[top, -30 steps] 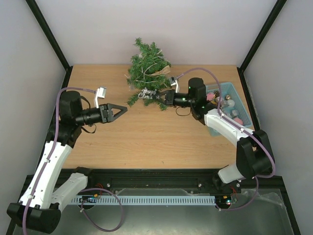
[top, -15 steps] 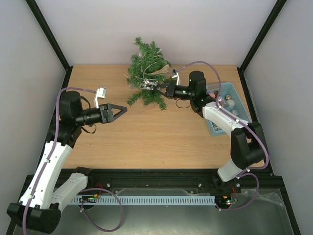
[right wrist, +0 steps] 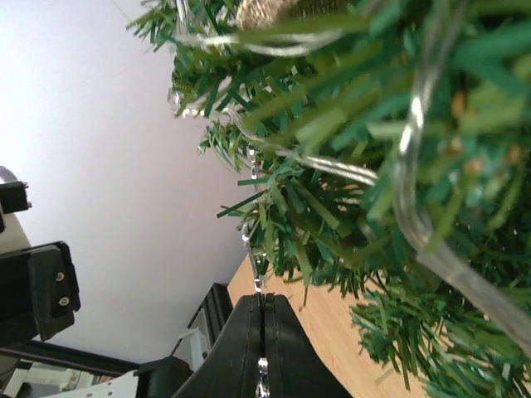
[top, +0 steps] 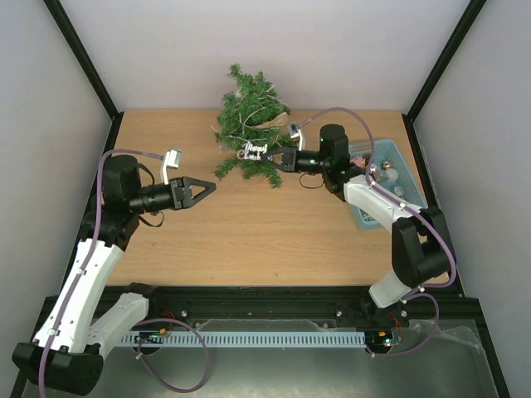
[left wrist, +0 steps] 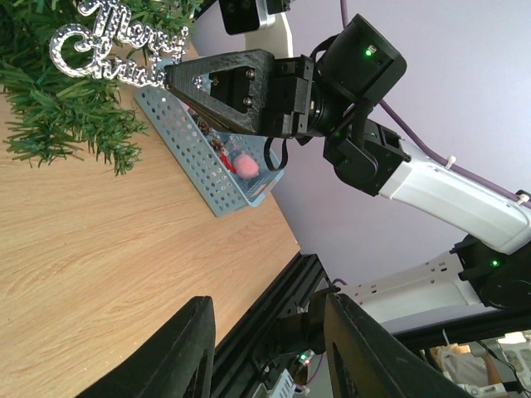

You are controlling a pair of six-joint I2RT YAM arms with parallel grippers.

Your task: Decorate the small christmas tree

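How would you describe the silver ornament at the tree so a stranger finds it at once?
Find the small christmas tree at the far edge of the table. On its near side, beside the right gripper, is the silver ornament: the only glittery cursive lettering among the needles.

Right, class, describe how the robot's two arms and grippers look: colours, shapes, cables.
Both arms have white shells between black rounded joints. The left arm and right arm each carry a looping purple cable. The left gripper and right gripper are black, tapering to a wedge. Small green lights glow on the right arm.
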